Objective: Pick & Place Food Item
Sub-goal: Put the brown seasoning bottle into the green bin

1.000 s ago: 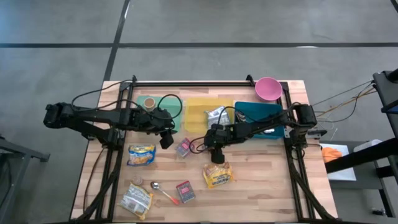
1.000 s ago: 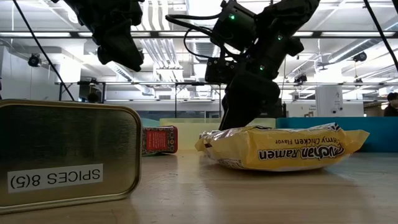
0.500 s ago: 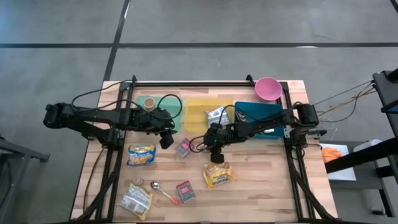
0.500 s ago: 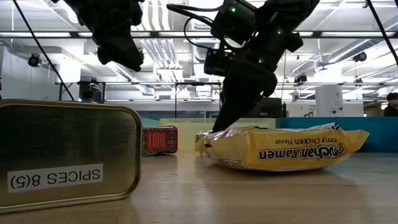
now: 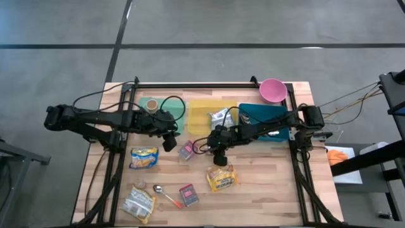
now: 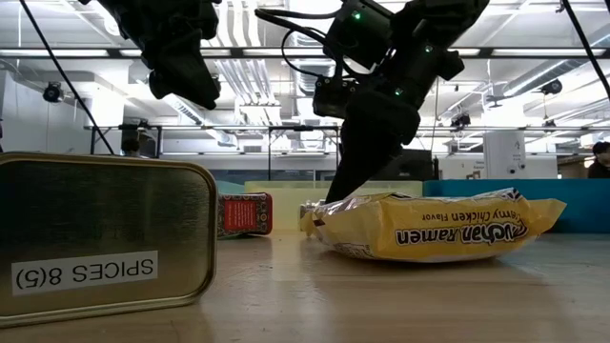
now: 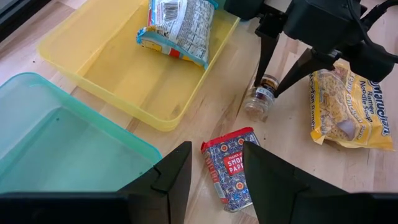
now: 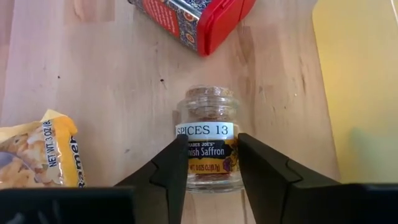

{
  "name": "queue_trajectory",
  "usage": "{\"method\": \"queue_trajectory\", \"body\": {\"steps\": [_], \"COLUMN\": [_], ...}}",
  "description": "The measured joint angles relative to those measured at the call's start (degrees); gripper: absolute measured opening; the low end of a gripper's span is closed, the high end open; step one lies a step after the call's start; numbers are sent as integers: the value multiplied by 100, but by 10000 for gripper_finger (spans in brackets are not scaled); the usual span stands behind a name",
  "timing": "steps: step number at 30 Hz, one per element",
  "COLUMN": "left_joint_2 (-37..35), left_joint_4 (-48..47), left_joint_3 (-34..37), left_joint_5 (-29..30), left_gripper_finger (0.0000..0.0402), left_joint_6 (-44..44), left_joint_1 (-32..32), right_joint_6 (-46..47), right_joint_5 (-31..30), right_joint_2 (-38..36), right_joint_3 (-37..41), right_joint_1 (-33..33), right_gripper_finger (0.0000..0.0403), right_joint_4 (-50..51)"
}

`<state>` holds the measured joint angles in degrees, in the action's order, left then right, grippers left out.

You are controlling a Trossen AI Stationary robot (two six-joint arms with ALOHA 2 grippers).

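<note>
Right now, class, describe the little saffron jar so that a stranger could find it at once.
Start at the yellow tray and look on the bare wood just beside it. The saffron jar lies there on its side between the right gripper fingers, next to a red tin; it alone is glass, corked, labelled SPICES 13.

The right gripper [image 7: 268, 83] straddles a small spice jar [image 7: 261, 101] lying between a yellow tray [image 7: 93, 59] and a ramen packet [image 7: 348, 102].

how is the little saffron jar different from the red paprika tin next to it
The saffron jar is clear glass with a cork stopper, so its contents show; the paprika tin is opaque red metal with a printed label. The jar is round, the tin flat and boxy. The right gripper has its fingers open around the jar, while the tin lies untouched. Both rest on the wooden table.
</note>
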<state>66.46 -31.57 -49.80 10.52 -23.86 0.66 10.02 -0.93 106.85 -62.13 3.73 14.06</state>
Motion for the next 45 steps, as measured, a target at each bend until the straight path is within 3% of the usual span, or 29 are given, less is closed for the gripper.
{"method": "queue_trajectory", "body": {"steps": [4, 13, 17, 23, 36, 45], "left_joint_2": [0, 1, 0, 1, 0, 0], "left_joint_4": [0, -1, 0, 0, -4, -22], "left_joint_3": [0, 2, 2, 4, 4, 4], "left_joint_5": [0, 0, 0, 0, -2, -2], "left_gripper_finger": [149, 149, 149, 149, 149, 149], "left_joint_6": [0, 0, 0, 0, -2, -2], "left_joint_1": [0, 0, -1, 0, 1, 1], "right_joint_6": [64, -163, -273, -302, -334, -422], "right_joint_5": [57, 241, 255, 249, -7, 127], "right_joint_2": [2, 37, 37, 37, 408, 583], "right_joint_3": [2, 33, 37, 55, 6, -256], "right_joint_1": [0, 35, 46, 47, 160, 212], "right_gripper_finger": [158, 291, 317, 302, 200, 189], "right_joint_4": [5, -100, -140, -184, -177, 58]}}
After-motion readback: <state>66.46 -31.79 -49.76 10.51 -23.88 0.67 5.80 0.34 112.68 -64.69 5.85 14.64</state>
